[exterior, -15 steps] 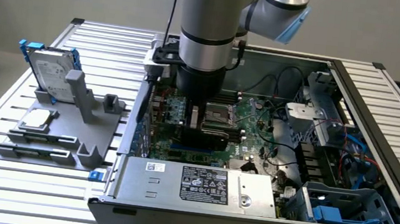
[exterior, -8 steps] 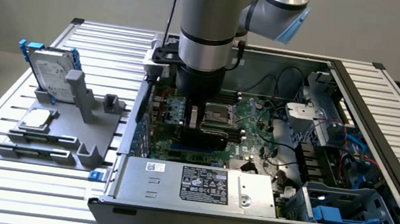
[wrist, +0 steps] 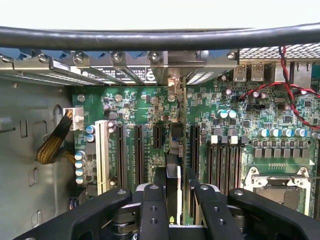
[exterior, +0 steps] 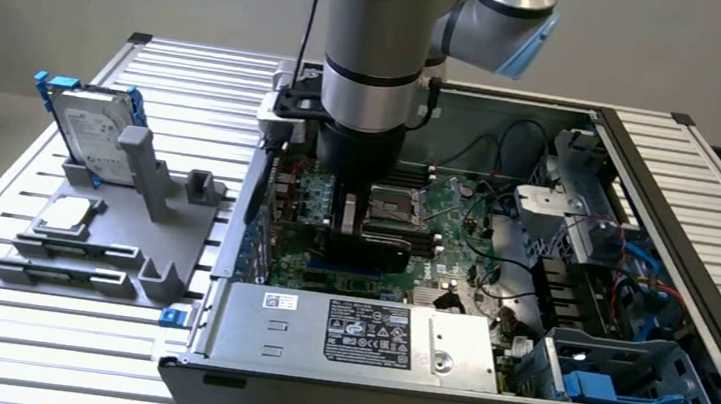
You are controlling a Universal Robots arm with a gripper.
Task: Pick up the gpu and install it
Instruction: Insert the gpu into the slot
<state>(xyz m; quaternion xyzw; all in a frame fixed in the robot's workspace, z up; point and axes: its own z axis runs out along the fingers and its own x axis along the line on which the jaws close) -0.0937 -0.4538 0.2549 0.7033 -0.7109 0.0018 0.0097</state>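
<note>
In the exterior view my gripper (exterior: 356,212) is down inside the open computer case (exterior: 683,196), over the green motherboard (exterior: 466,218). It is shut on the gpu (exterior: 363,251), whose black cover hangs below the fingers, just above the board. The wrist view shows the gpu (wrist: 172,167) edge-on between my black fingers (wrist: 153,212). The card stands upright and runs toward the rear slot openings, and its silver bracket (wrist: 173,84) is at the case's back wall. It sits in line with the black expansion slots (wrist: 139,152); I cannot tell whether its edge touches a slot.
A CPU socket (wrist: 277,187) and red-black wires (wrist: 290,95) lie beside the card. A power supply (exterior: 347,331) closes the case front. Outside, at the exterior view's left, a grey fixture (exterior: 103,235) holds a silver hard drive with blue rails (exterior: 87,123) and a small silver chip (exterior: 69,215).
</note>
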